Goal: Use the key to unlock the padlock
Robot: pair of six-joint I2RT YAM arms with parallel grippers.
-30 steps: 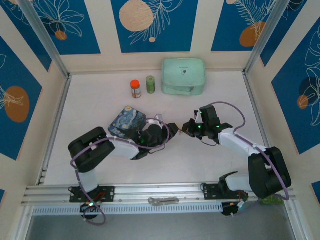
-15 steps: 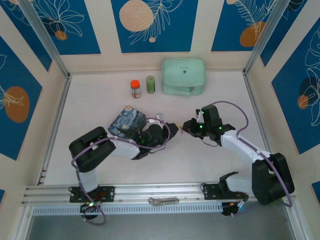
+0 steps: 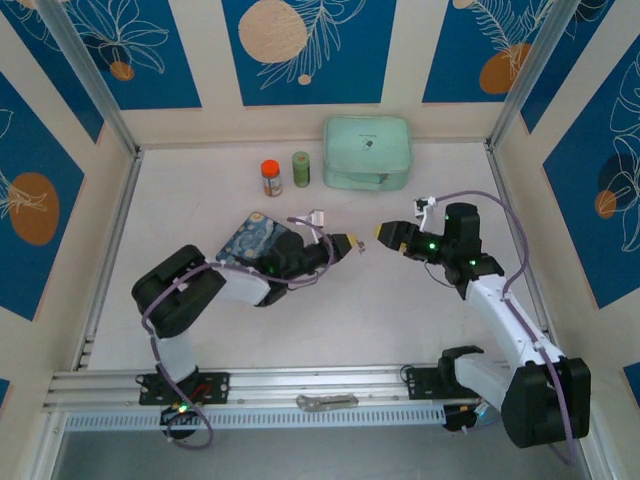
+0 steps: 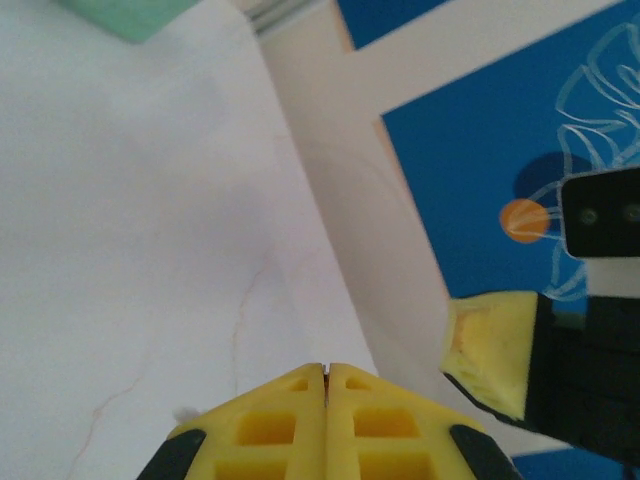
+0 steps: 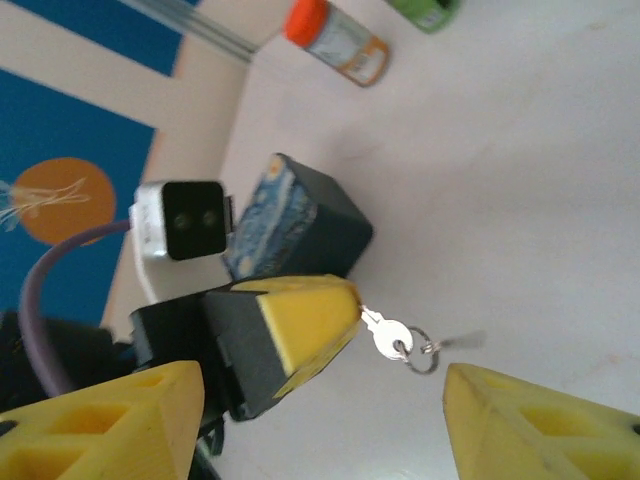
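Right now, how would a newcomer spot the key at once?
Find the blue painted tin on the white table in the right wrist view; the left pincer, shut, sits beside it. The key juts from that pincer's yellow tip: tiny, silvery, with a thin ring on its end, the only shiny metal there.

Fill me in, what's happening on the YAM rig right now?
The left gripper, fingers shut, pinches the small silver key by its blade. The right gripper faces it with fingers wide open, holding nothing. The key isn't in a lock yet, so unlocking hasn't started.
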